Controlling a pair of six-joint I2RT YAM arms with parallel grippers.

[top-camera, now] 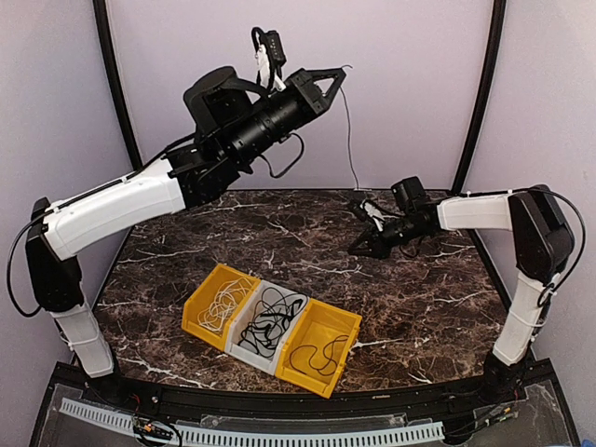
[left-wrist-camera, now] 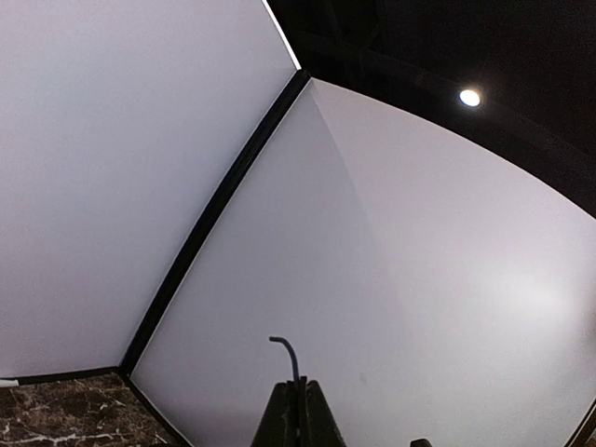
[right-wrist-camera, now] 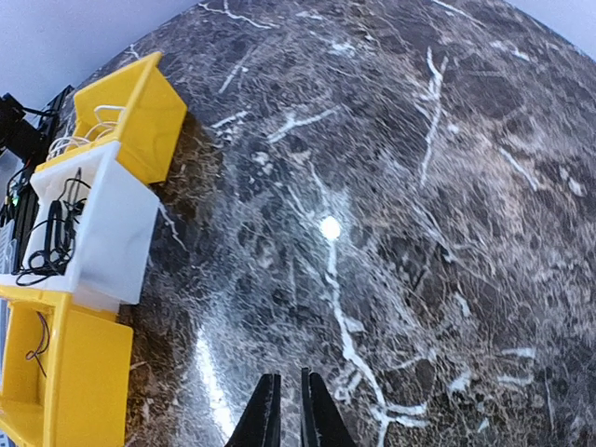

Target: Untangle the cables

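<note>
A thin black cable (top-camera: 351, 140) hangs in the air above the far side of the dark marble-patterned table (top-camera: 419, 317). Its upper end is pinched in the left tool (top-camera: 337, 76), and its length falls almost straight down toward the right arm's wrist. The left tool is raised high on its outstretched arm and closed on the cable. In the left wrist view, a short curved stub of the cable shows above the meeting fingertips. The right tool (top-camera: 365, 247) sits low over the table, right of centre. In the right wrist view its fingers are closed to a narrow slit, with only the table surface showing through it. Whether the cable's lower end touches the right arm cannot be told.

Three open bins stand touching in a diagonal row near the front of the table:
- The left yellow plastic bin (top-camera: 200, 303) contains coiled white cables (top-camera: 222, 303).
- The middle white plastic bin (top-camera: 256, 358) contains a tangle of black cables (top-camera: 270, 321).
- The right yellow plastic bin (top-camera: 321, 380) contains one loose dark cable (top-camera: 317, 354).
</note>
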